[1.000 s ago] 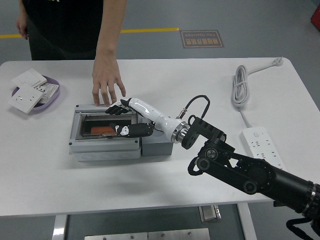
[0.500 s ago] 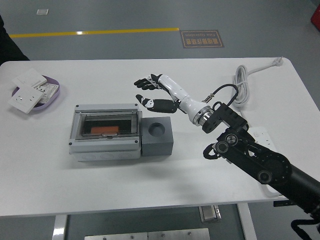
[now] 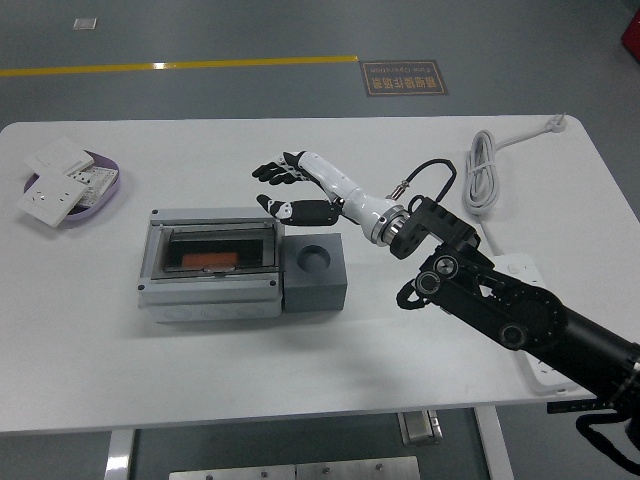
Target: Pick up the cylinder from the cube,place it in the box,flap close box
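Note:
The grey box [image 3: 212, 262] lies left of centre on the white table with its clear flap shut; an orange cylinder [image 3: 211, 261] shows through the flap inside it. A dark grey cube [image 3: 316, 272] with an empty round socket stands against the box's right side. My right hand [image 3: 272, 187] is open with fingers spread, hovering above the table just behind the box's right end and the cube, touching nothing. The left arm is out of view.
A purple dish [image 3: 108, 185] with white switch plates [image 3: 52, 193] sits at the far left. A coiled white cable [image 3: 483, 172] and a white power strip [image 3: 527, 284] lie at the right. My black right arm [image 3: 520, 320] crosses the right front of the table.
The person's hand and body have left the far side. My right hand lifted off the box to the right, then drifted slightly left and lower. The box's flap now lies shut.

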